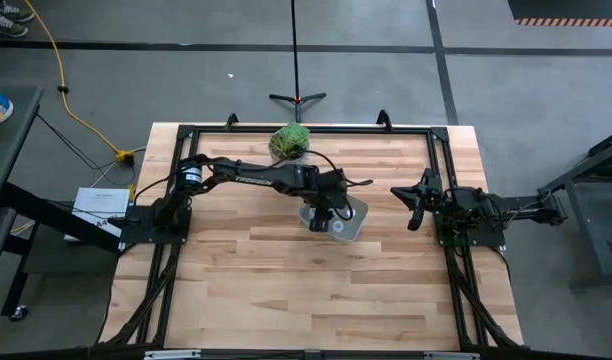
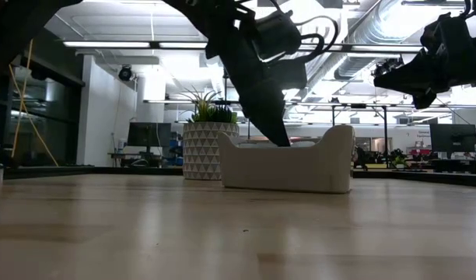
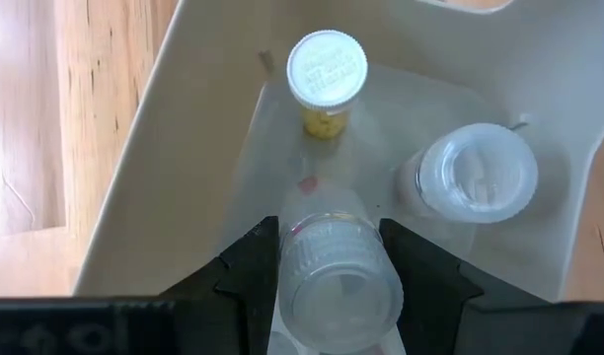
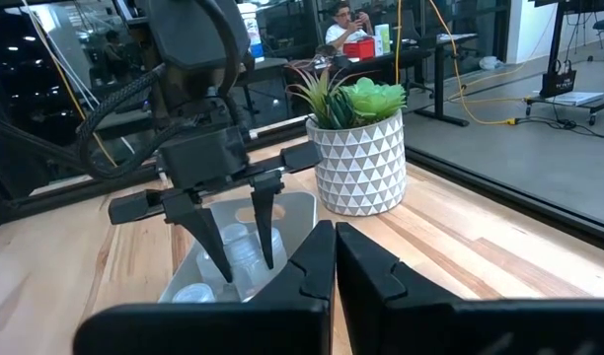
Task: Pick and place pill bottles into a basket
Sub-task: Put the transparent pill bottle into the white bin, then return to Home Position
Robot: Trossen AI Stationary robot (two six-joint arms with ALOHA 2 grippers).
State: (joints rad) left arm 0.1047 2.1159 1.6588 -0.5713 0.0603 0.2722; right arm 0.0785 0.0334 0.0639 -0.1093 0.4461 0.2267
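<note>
My left gripper [image 1: 329,218] reaches down into the pale translucent basket [image 1: 356,230], shut on a clear pill bottle [image 3: 337,281]. It also shows in the right wrist view [image 4: 245,258]. Two more bottles stand on the basket's floor: a yellowish one with a white cap [image 3: 327,74] and a clear one [image 3: 475,177]. Another clear bottle shows beside the held one. My right gripper [image 4: 335,237] is shut and empty, hovering to the right of the basket [image 2: 300,167]. My left gripper pinches the clear bottle between its two fingers [image 3: 253,266], one on each side of its ribbed cap end [image 3: 327,251]. The fingers come from above, pointing down into the basket. The bottle stands upright between them; whether its base rests on the basket's floor I cannot tell.
A white patterned pot with a green plant [image 1: 289,140] stands just beyond the basket, near the table's far edge; it also shows in the low view [image 2: 203,152]. Bare wooden tabletop [image 1: 306,290] lies on the near side. A person sits in the room behind [image 4: 349,25].
</note>
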